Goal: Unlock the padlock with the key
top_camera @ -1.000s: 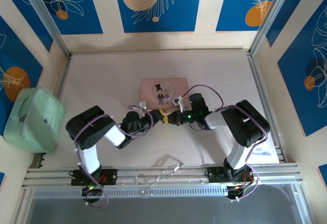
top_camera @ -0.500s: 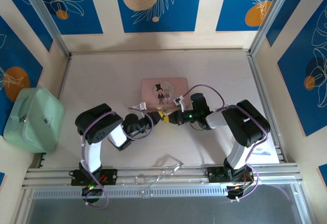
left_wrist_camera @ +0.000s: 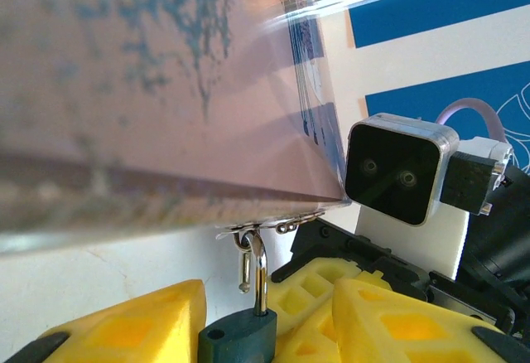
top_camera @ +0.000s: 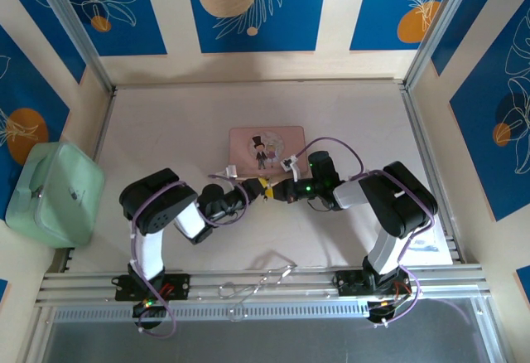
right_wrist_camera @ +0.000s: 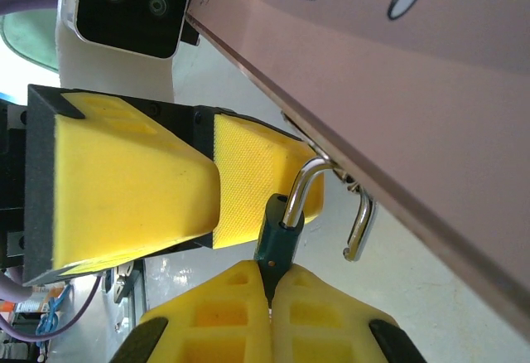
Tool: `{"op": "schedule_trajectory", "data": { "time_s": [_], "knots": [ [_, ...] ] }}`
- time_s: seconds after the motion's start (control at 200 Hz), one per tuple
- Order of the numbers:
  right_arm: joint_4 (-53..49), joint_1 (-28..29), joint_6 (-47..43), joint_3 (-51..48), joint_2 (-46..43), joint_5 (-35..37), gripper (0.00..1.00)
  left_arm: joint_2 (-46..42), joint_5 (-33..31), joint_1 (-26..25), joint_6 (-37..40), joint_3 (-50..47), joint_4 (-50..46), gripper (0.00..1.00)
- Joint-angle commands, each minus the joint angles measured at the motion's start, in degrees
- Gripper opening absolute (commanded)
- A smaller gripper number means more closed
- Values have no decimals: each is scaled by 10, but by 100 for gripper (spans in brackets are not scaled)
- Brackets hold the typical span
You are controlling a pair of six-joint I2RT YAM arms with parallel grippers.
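Right wrist view puts the padlock (right_wrist_camera: 277,239) near the centre, its dark blue-green body pinched between the closed yellow fingertips of the right gripper (right_wrist_camera: 269,288), which rise from 6 o'clock. Its silvery shackle (right_wrist_camera: 308,182) climbs toward 1 o'clock and hooks through a small metal loop (right_wrist_camera: 344,182) on the edge of the pink tin (right_wrist_camera: 431,106). It then comes back down with its short end hanging free of the body – out of the lock on that side. The feet of printed cartoon figures show on the tin's lid here; in the top external view the lid carries a cartoon couple in a pale round, and any lettering there is too small to read. The left gripper (left_wrist_camera: 267,317) faces the right one from 9 o'clock of the padlock. In the left wrist view its two yellow fingers stand apart at 7 and 5 o'clock with the padlock body low between them, closer to the 7 o'clock finger – whether that finger touches the body I cannot tell. From above, both grippers meet at 6 o'clock of the tin, at its near edge, on the pale table (top_camera: 166,123). A mint-green case (top_camera: 54,193) sits well apart at 9 o'clock, and blue wall panels (top_camera: 252,7) with orange discs and white leaf drawings ring the table
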Motion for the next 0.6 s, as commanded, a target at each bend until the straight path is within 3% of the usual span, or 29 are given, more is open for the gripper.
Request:
{"op": "schedule_trajectory", "data": {
  "time_s": [0.0, 0.135, 0.49, 0.595],
  "knots": [
    [-18, 17, 15, -12, 17, -34, 0, 58, 117, -31, -102, -14, -149, 44],
    [-15, 15, 17, -13, 17, -34, 0, 48, 120, -31, -100, -19, -178, 42],
    [-23, 17, 17, -10, 16, -25, 0, 10, 132, -47, -69, 12, -258, 4],
    [-34, 19, 17, -12, 7, -9, 2, 14, 124, -46, -81, 9, -248, 0]
  ]
}}
